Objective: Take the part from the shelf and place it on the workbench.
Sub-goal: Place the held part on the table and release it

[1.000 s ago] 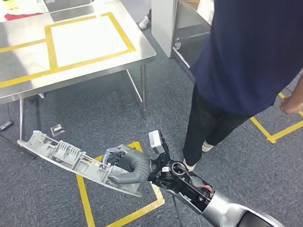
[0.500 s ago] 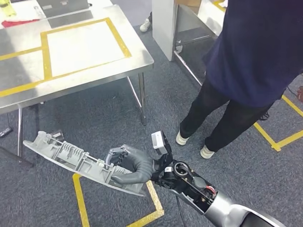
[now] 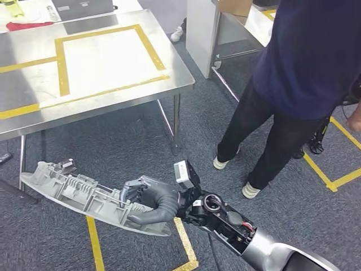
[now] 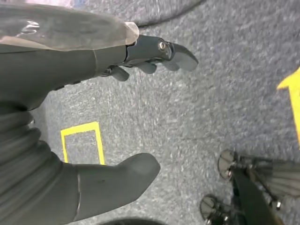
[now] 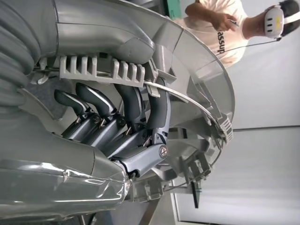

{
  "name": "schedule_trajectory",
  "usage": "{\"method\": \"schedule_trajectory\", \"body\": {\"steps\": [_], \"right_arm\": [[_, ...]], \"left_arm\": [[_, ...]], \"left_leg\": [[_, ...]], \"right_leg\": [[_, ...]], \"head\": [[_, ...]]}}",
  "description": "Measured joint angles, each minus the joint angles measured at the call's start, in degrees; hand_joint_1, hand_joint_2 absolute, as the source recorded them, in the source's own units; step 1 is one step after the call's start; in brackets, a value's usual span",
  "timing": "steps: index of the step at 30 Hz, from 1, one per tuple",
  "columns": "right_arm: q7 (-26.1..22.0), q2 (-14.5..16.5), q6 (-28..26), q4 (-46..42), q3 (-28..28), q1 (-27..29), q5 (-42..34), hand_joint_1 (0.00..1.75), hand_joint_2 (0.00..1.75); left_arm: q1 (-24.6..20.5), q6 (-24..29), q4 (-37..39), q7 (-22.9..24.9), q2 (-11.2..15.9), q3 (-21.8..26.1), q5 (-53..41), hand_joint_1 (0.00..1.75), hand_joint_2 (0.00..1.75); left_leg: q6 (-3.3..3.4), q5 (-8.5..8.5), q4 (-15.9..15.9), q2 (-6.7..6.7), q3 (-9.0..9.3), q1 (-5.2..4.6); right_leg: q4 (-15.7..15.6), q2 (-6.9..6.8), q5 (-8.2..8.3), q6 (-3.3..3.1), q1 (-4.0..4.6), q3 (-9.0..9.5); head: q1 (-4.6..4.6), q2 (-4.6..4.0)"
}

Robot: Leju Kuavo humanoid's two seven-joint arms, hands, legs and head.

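Observation:
A long grey ribbed plastic part [image 3: 80, 195] hangs over the carpet, held at its near end by my right hand [image 3: 153, 200], which wraps around it. In the right wrist view the dark fingers [image 5: 116, 117] curl into the part [image 5: 198, 93] and the thumb lies across its outer side. The steel workbench [image 3: 38, 113], marked with yellow tape rectangles, stands ahead and to the left, its front edge a little beyond the part. My left hand [image 4: 106, 108] hangs over the floor with fingers and thumb spread apart and nothing in it.
A person [image 3: 306, 62] in a dark blue top and black trousers stands close on the right. Another person wearing a headset [image 5: 244, 23] appears in the right wrist view. Yellow tape lines [image 3: 96, 248] mark the carpet. A tripod base [image 4: 247, 187] sits by my left hand.
The whole view has shifted a little, so the camera moved. The workbench now sits slightly further right and nearer. The person stands in about the same place. My right hand still holds the part.

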Motion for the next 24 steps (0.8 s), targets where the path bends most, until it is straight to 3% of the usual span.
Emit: {"method": "schedule_trajectory", "body": {"steps": [4, 5, 6, 9, 10, 12, 15, 17, 19, 20, 21, 24], "right_arm": [[0.1, 0.0, 0.2, 0.0, 0.1, 0.1, -0.1, 1.75, 1.75], [0.2, 0.0, 0.2, 0.0, 0.1, 0.1, -0.1, 1.75, 1.75], [0.3, 0.0, 0.2, 0.0, 0.1, 0.1, -0.1, 1.75, 1.75], [0.3, -0.1, 0.2, 0.0, 0.1, 0.0, -0.1, 1.75, 1.75], [0.3, -0.1, 0.2, 0.0, 0.1, 0.0, -0.2, 1.75, 1.75], [0.4, -0.1, 0.2, 0.0, 0.1, 0.0, -0.3, 1.75, 1.75], [0.4, -0.1, 0.2, 0.0, 0.1, -0.2, -0.3, 1.75, 1.75], [0.4, -0.1, 0.2, 0.0, 0.2, -0.3, -0.3, 1.75, 1.75], [0.5, -0.1, 0.2, 0.0, 0.2, -0.3, -0.3, 1.75, 1.75], [0.5, -0.1, 0.2, 0.0, 0.2, -0.3, -0.3, 1.75, 1.75], [0.7, -0.1, 0.2, 0.0, 0.2, -0.3, -0.3, 1.75, 1.75], [1.1, -0.1, 0.2, 0.0, 0.3, -0.4, -0.3, 1.75, 1.75]], "left_arm": [[0.0, 0.0, 0.0, 0.0, 0.1, 0.0, 0.1, 0.00, 1.75], [0.0, 0.0, 0.0, 0.0, 0.1, 0.0, 0.1, 0.00, 1.75], [0.0, 0.0, 0.0, 0.0, 0.1, 0.0, 0.1, 0.00, 1.75], [0.0, 0.0, 0.0, 0.0, -0.2, 0.0, 0.1, 0.00, 1.75], [-0.1, 0.0, 0.0, 0.0, -0.3, 0.0, 0.1, 0.00, 1.75], [-0.2, 0.0, 0.0, 0.0, -0.5, 0.0, 0.1, 0.00, 1.75], [-0.2, 0.0, 0.0, 0.0, -0.5, 0.0, 0.1, 0.00, 1.75], [-0.3, 0.0, 0.0, 0.0, -0.4, 0.0, 0.1, 0.00, 1.75], [-0.3, 0.0, 0.0, 0.0, -0.4, 0.0, 0.1, 0.00, 1.75], [-0.2, 0.0, 0.0, 0.0, -0.3, 0.0, 0.1, 0.00, 1.75], [-0.1, 0.0, 0.0, 0.0, -0.2, 0.0, 0.1, 0.00, 1.75], [0.0, 0.0, 0.0, 0.0, -0.1, 0.0, 0.2, 0.00, 1.75]], "left_leg": [[0.80, -1.27, 0.0, -0.34, 1.46, -0.49], [0.85, -1.72, 0.0, -0.48, 2.06, -0.63], [0.87, -2.20, 0.0, -0.64, 2.80, -0.74], [0.69, -3.62, -0.2, -1.04, 4.95, -0.82], [0.47, -4.02, -0.4, -1.18, 5.34, -0.80], [-0.12, -4.09, -0.3, -1.44, 5.91, -0.89], [-0.91, -5.12, 1.4, -1.25, 6.01, -0.90], [-1.38, -7.69, 7.2, -1.03, 2.94, -0.65], [-1.98, -10.37, 13.8, -0.95, -1.81, -0.27], [-2.29, -10.62, 14.9, -0.91, -3.34, -0.05], [-2.59, -9.55, 13.7, -0.86, -3.82, 0.21], [-3.43, -1.89, 2.9, -0.62, -1.19, 0.79]], "right_leg": [[14.1, 0.18, -5.15, 0.21, -0.03, -8.86], [14.7, 0.21, -5.20, 0.01, 0.06, -10.02], [13.2, 0.26, -3.93, -0.35, 0.25, -10.10], [1.6, 0.53, 4.37, -2.11, 1.44, -7.27], [-1.1, 0.78, 5.85, -2.59, 1.82, -6.69], [-3.2, 1.22, 6.28, -3.22, 2.10, -6.32], [-4.6, 1.09, 7.17, -3.82, 1.51, -3.76], [-5.0, 0.98, 7.04, -3.97, 1.37, -2.62], [-5.1, 0.97, 6.43, -3.98, 1.29, -2.00], [-5.1, 1.03, 6.02, -3.88, 1.22, -1.68], [-5.0, 1.12, 5.59, -3.71, 1.08, -1.29], [-4.5, 1.28, 4.03, -2.68, 0.68, -0.08]], "head": [[1.09, 0.00], [1.25, 0.00], [1.37, 0.00], [1.48, 0.00], [1.44, 0.00], [1.44, 0.00], [1.15, 0.00], [0.64, 0.00], [0.34, 0.00], [0.29, 0.00], [0.18, 0.00], [-0.33, 0.00]]}}
